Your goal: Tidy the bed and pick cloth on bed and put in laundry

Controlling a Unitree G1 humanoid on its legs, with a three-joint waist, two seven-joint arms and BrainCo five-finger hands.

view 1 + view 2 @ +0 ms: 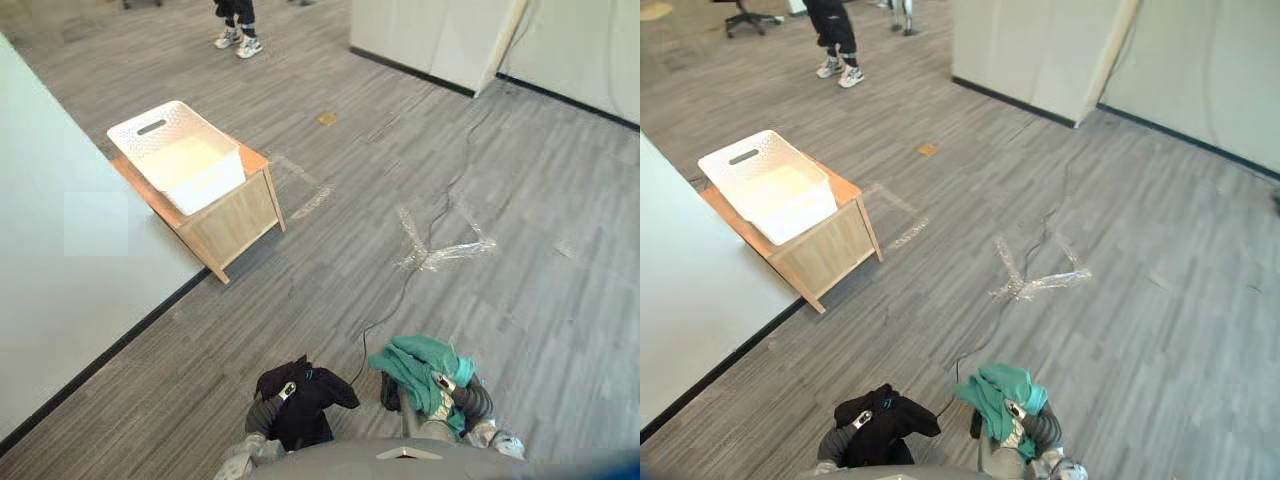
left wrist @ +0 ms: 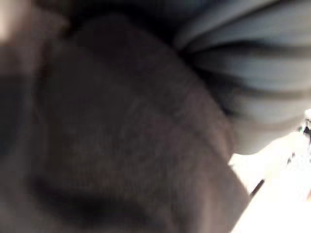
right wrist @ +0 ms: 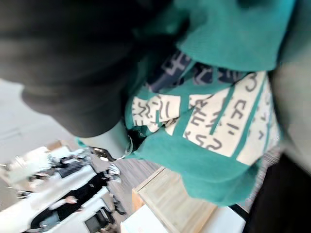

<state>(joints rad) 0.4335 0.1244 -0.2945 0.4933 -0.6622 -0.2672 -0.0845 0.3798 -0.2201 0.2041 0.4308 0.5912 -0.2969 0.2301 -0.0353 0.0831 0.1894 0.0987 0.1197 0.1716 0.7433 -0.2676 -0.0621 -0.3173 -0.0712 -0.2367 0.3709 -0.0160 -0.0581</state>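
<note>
Low in the left eye view, a black cloth (image 1: 300, 395) is bunched over my left hand (image 1: 288, 391), whose fingers curl round it. A teal cloth (image 1: 420, 362) with a pale printed patch (image 3: 214, 121) is heaped on my right hand (image 1: 441, 388), which grips it. I carry both cloths close to my body, above the floor. The white laundry basket (image 1: 212, 126) sits on a low wooden table (image 1: 235, 220) ahead to the left, well away from both hands. A white wall (image 1: 60, 270) runs along the left side.
Grey plank floor lies between me and the basket. Clear tape marks (image 1: 440, 250) are stuck to the floor ahead on the right. A person's shoes (image 1: 240, 42) stand at the far end. White panels (image 1: 430, 40) close off the far right.
</note>
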